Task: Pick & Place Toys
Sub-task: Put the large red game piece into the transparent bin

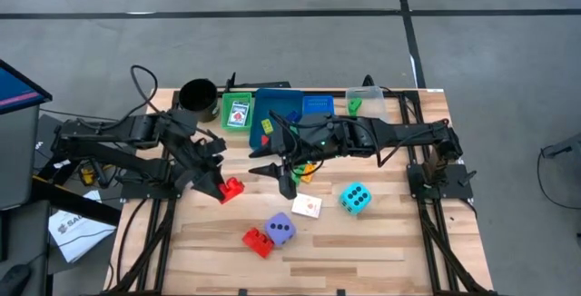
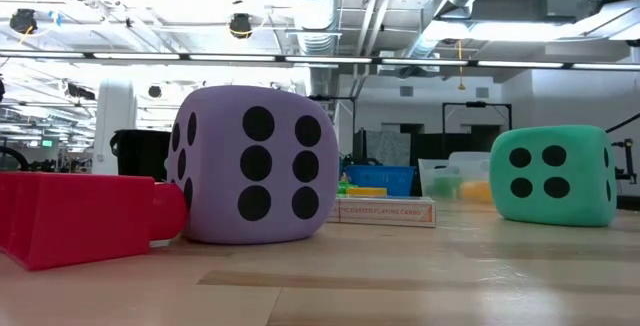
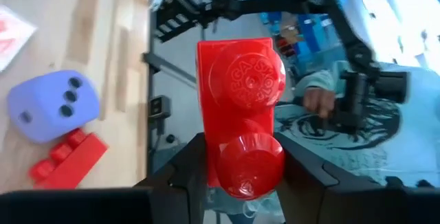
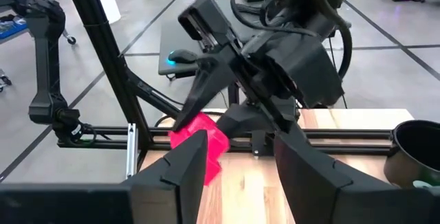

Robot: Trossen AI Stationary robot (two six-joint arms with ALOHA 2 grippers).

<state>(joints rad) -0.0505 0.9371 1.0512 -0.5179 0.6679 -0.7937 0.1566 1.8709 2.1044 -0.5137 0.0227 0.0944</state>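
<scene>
The left gripper [image 1: 221, 187] is clamped on a red brick [image 1: 231, 188] above bare wood near the table's [image 1: 363, 246] left edge. The right gripper [image 1: 283, 174], fingers apart and empty, hangs mid-table just beside the blue tray [image 1: 278, 103].

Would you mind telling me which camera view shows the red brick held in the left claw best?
The left wrist view: the red brick is large in mid-frame, studs facing the camera, gripped by the left claw. The high view shows it small; the right wrist view partly hidden; the low view not at all.

Dotted cube [image 1: 281, 229] just beside a brick [image 1: 258, 241], card [image 1: 307, 206] between it and second cube [image 1: 355, 198].
</scene>
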